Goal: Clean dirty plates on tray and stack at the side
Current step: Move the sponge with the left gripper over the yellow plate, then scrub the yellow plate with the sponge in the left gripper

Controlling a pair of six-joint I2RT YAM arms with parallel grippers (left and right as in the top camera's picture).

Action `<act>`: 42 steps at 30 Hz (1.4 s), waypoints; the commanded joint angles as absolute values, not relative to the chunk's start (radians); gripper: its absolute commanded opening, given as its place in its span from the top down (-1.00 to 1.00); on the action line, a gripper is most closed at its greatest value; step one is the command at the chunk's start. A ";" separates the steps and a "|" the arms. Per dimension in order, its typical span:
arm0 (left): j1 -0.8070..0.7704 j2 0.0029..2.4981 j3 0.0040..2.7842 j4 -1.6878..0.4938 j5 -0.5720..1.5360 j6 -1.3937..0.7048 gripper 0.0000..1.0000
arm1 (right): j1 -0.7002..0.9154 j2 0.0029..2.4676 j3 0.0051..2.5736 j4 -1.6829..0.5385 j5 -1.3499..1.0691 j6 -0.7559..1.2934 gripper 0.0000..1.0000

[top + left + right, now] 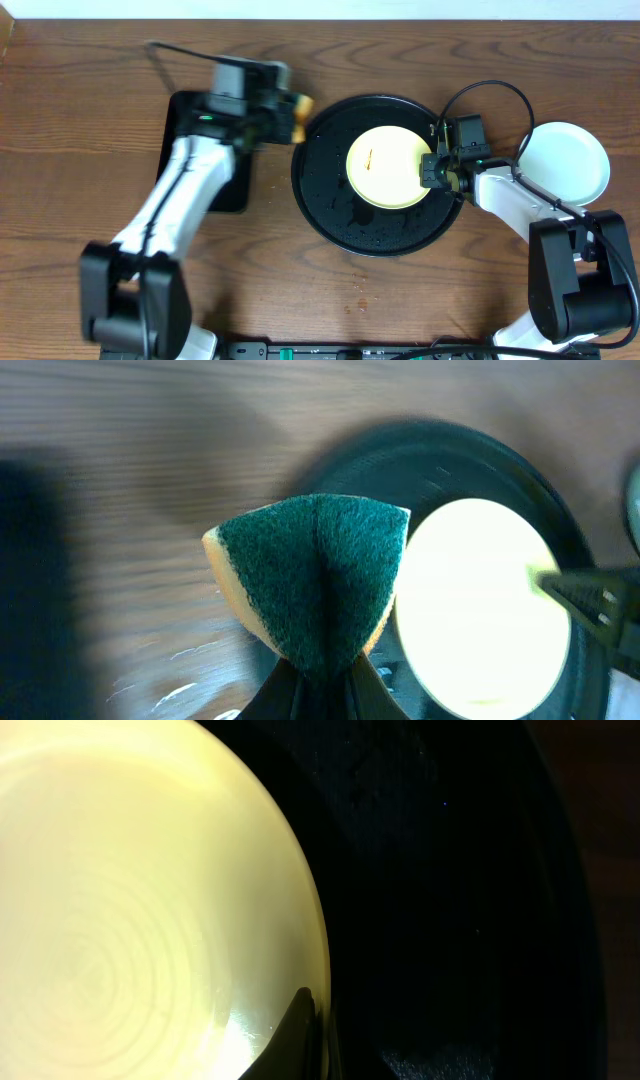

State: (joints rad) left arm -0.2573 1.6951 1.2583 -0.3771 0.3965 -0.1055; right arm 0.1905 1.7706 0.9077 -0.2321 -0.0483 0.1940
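A pale yellow plate (385,170) with a small brown smear lies on the round black tray (325,195). My right gripper (433,170) is shut on the plate's right rim. In the right wrist view one finger (298,1025) rests on the yellow plate (130,900) at its edge. My left gripper (287,115) hovers over the tray's upper left rim, shut on a folded sponge (300,108). The left wrist view shows the sponge's green scouring face (315,575) pinched in my left gripper (320,675), with the yellow plate (480,600) just to its right.
A pale white plate (563,163) sits on the table right of the tray, beside my right arm. A rectangular black tray (190,115) lies at the left, partly under my left arm. Water drops glisten on the round tray (450,870) and small crumbs dot the table in front.
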 commanded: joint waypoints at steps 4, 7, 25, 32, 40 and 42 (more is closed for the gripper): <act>-0.406 1.820 1.269 -0.252 0.433 -0.159 0.85 | 0.212 1.790 0.882 -0.239 -0.065 0.186 0.98; -0.459 1.867 1.269 -0.216 0.404 -0.159 0.85 | 0.212 1.790 0.882 -0.238 -0.065 0.186 0.98; -0.579 2.019 1.268 -0.103 0.171 -0.155 0.85 | 0.218 1.790 0.881 -0.235 -0.065 0.186 0.98; -0.579 2.069 1.268 -0.060 0.171 -0.156 0.85 | 0.218 1.790 0.881 -0.235 -0.065 0.186 0.98; -0.579 2.135 1.268 -0.062 0.214 -0.205 0.85 | 0.228 1.790 0.881 -0.231 -0.065 0.186 0.98; -0.579 2.151 1.268 -0.062 0.256 -0.205 0.85 | 0.230 1.790 0.881 -0.231 -0.065 0.186 0.97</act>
